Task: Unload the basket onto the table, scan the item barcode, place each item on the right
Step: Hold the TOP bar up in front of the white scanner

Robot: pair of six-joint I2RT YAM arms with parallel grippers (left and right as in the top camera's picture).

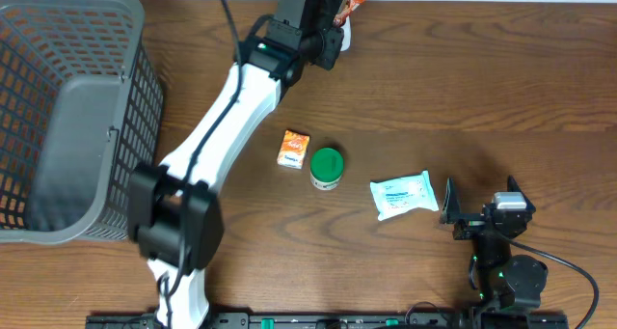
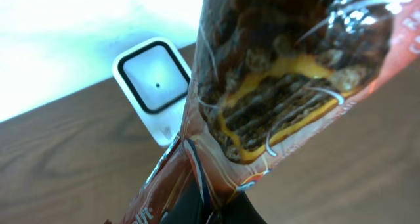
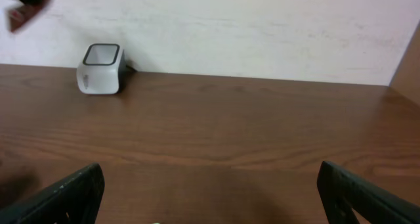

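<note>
Snack packet (image 2: 282,73) near white scanner (image 2: 152,86)

White scanner (image 3: 102,69) on wooden table (image 3: 249,132), pale wall (image 3: 262,27) behind, right tool (image 3: 210,175) spread wide

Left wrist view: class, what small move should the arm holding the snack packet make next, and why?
Probably slide the snack packet across until it covers the scanner. The scanner's window sits beside the packet rather than facing it, and no barcode visibly faces the window.
</note>
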